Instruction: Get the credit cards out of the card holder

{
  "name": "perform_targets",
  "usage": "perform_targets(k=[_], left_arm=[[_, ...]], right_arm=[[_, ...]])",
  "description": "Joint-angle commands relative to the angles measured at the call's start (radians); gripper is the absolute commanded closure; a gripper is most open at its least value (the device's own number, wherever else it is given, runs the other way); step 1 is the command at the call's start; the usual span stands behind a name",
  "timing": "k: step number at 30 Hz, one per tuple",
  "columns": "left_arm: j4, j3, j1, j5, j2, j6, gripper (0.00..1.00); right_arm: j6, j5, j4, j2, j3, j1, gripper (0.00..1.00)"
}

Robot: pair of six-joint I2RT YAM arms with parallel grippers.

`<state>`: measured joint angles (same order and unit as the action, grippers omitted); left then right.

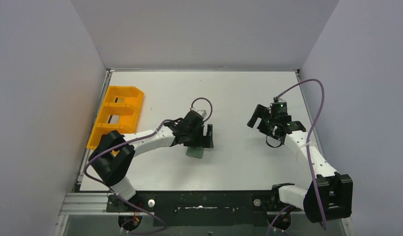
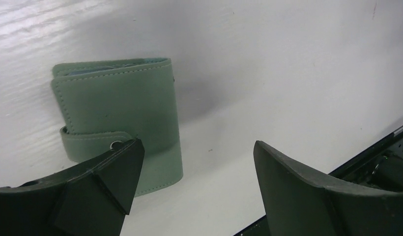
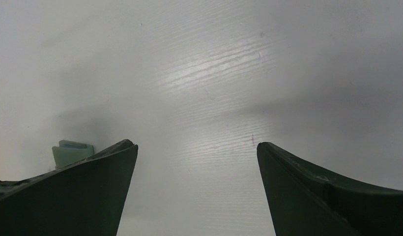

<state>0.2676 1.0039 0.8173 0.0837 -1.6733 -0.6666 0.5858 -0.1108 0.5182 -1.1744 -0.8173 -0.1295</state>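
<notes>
The card holder [image 2: 118,110] is a grey-green folding wallet lying closed on the white table, its tab with a snap on the left edge. In the top view it [image 1: 195,152] lies just below my left gripper. My left gripper [image 2: 197,147] is open and empty just above it, the left finger [image 2: 99,184] over the tab edge. My right gripper [image 3: 197,147] is open and empty over bare table to the right [image 1: 261,124]. The wallet shows small at the far left of the right wrist view [image 3: 71,151]. The credit cards are hidden.
An orange three-compartment tray [image 1: 116,115] stands at the left side of the table. The table's near edge with a black rail [image 1: 204,201] lies close below the wallet. Grey walls close off the left, back and right.
</notes>
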Motion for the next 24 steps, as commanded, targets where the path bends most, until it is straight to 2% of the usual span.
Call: perform_targets(k=[1,4,9,18,24], left_arm=[[0.050,0.076,-0.032,-0.083,0.131,-0.012,0.15],[0.034,0.051,-0.082,-0.103,0.172,-0.009,0.11],[-0.052,0.002,-0.205,0.019,0.124,0.003,0.11],[-0.089,0.108,-0.212,0.059,-0.080,0.055,0.11],[-0.050,0.118,-0.201,0.080,-0.151,0.069,0.27]], right_arm=[[0.025,-0.079,-0.089,-0.014,0.007,0.003,0.02],[0.040,-0.139,-0.125,-0.039,0.017,-0.002,0.02],[0.071,-0.202,-0.169,-0.080,0.024,-0.020,0.00],[0.104,-0.202,-0.175,-0.114,0.025,-0.061,0.01],[0.090,-0.171,-0.149,-0.117,0.020,-0.061,0.01]])
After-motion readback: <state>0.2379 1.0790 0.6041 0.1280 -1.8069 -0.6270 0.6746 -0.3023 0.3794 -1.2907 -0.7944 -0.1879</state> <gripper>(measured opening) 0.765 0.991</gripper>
